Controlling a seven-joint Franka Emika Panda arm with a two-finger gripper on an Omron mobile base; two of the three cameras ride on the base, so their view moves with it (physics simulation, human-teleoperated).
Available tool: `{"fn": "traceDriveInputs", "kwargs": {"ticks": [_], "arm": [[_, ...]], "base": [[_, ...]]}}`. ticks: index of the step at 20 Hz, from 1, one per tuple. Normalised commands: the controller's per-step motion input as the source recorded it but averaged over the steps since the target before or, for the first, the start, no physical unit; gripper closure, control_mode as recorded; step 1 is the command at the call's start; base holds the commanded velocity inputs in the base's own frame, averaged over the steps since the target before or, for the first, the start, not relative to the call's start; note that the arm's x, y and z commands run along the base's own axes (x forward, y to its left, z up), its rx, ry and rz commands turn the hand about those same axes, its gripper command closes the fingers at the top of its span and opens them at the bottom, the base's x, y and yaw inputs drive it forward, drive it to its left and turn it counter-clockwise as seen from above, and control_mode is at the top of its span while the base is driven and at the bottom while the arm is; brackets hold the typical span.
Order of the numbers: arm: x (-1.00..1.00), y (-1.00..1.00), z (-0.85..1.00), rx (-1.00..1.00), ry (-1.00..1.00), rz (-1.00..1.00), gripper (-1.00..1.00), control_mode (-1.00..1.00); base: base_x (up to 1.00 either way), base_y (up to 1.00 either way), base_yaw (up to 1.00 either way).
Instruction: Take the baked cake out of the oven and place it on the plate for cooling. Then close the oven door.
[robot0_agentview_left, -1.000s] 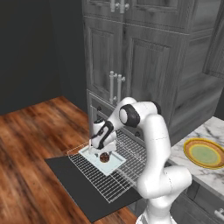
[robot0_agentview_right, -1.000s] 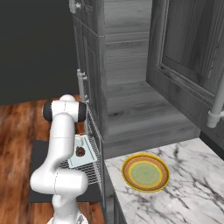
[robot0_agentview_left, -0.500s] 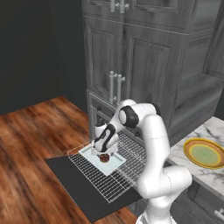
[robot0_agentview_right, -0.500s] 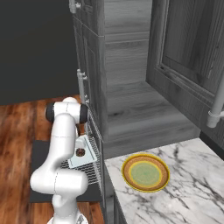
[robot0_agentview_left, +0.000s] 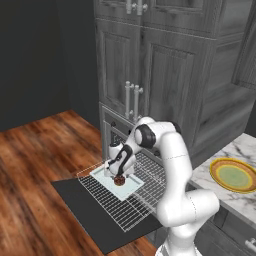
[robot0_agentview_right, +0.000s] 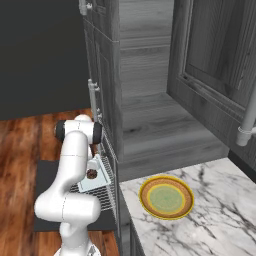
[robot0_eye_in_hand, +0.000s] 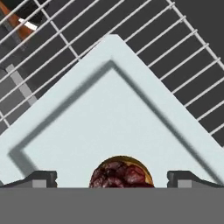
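Your two-finger dark gripper (robot0_eye_in_hand: 112, 179) hangs with its jaws spread wide, one fingertip on each side of the small dark brown lumpy round cake (robot0_eye_in_hand: 121, 173), and in the hand view there is a clear gap between each tip and the cake, so nothing is gripped. The cake sits near the middle of a pale blue rectangular tray (robot0_eye_in_hand: 109, 127). That tray lies on a silver wire rack (robot0_agentview_left: 131, 200) pulled out above the large flat dark oven door (robot0_agentview_left: 95, 215), which lies open and level over the wooden floor (robot0_agentview_left: 35, 165). Behind the rack you see the built-in oven (robot0_agentview_left: 116, 131) set into grey wood cabinets (robot0_agentview_left: 165, 75). Well apart to your right, the round plate with a yellow-orange rim and pale green centre (robot0_agentview_right: 166, 197) rests bare on the white marble tabletop (robot0_agentview_right: 220, 220).
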Motion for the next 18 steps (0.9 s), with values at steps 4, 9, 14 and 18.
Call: {"fn": "traceDriveInputs", "kwargs": {"ticks": [4, 9, 14, 18], "arm": [[0.14, 0.00, -0.26, 0.00, -0.07, 0.00, -1.00, -1.00], [0.20, 0.00, -0.26, 0.00, -0.03, 0.00, -1.00, -1.00], [0.25, 0.00, -0.15, 0.00, 0.00, 0.00, -1.00, -1.00], [0.14, 0.00, -0.01, 0.00, 0.00, 0.00, -1.00, -1.00]], "base": [[0.00, 0.00, 0.00], [0.00, 0.00, 0.00], [0.00, 0.00, 0.00], [0.00, 0.00, 0.00]]}}
